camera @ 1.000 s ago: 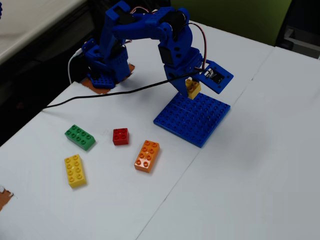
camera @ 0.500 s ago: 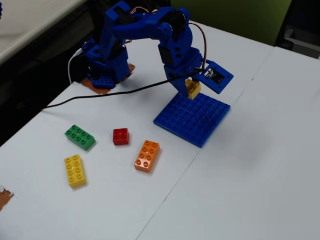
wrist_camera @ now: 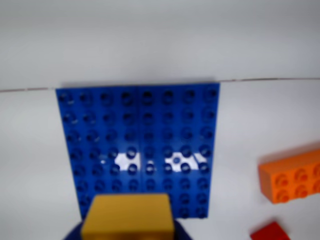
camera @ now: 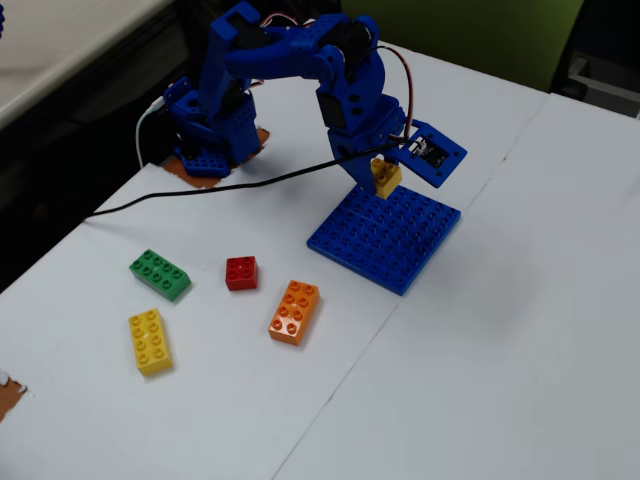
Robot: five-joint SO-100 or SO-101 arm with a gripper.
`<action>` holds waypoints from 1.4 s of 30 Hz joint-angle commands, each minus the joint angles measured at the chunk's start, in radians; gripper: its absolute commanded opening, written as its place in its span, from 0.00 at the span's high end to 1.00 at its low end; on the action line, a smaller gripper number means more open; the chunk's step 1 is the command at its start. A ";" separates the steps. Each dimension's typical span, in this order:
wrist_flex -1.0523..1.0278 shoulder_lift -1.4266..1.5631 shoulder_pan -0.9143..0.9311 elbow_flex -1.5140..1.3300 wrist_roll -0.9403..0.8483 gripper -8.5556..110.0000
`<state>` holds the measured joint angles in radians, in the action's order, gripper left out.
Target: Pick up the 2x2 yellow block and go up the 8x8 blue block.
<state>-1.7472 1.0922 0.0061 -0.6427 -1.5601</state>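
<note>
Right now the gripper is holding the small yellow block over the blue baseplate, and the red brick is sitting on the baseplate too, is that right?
Not quite. The red brick sits on the white table, apart from the blue baseplate, as the fixed view shows. The rest holds: the gripper holds the small yellow block over the baseplate.

No change is visible across the fixed-view sequence. The gripper (camera: 385,178) keeps its closed hold on the 2x2 yellow block (camera: 386,176), at the same height over the near-arm edge of the 8x8 blue block (camera: 385,237). Arm pose and block tilt between the fingers match the earlier frames; no shift can be made out.
</note>
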 commanded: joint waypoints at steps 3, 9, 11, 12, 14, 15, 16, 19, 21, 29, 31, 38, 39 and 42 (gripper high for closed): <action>-0.006 0.043 0.002 0.006 -0.008 0.93; -0.006 0.043 0.003 0.000 -0.011 0.93; -0.006 0.046 0.003 -0.005 -0.011 0.93; -0.006 0.046 0.003 -0.005 -0.011 0.93; -0.006 0.048 0.003 -0.005 -0.009 0.93; -0.006 0.049 0.003 -0.006 -0.011 0.93; -0.006 0.051 0.003 -0.006 -0.011 0.93; -0.006 0.052 0.003 -0.008 -0.011 0.93; -0.006 0.052 0.003 -0.008 -0.009 0.93; -0.006 0.052 0.003 -0.009 -0.011 0.93; -0.006 0.052 0.003 -0.011 -0.011 0.93; -0.006 0.052 0.003 -0.011 -0.015 0.93; -0.006 0.052 0.003 -0.011 -0.015 0.93; -0.006 0.052 0.005 -0.011 -0.015 0.93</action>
<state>-1.7472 1.0922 0.0061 -0.6581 -1.5708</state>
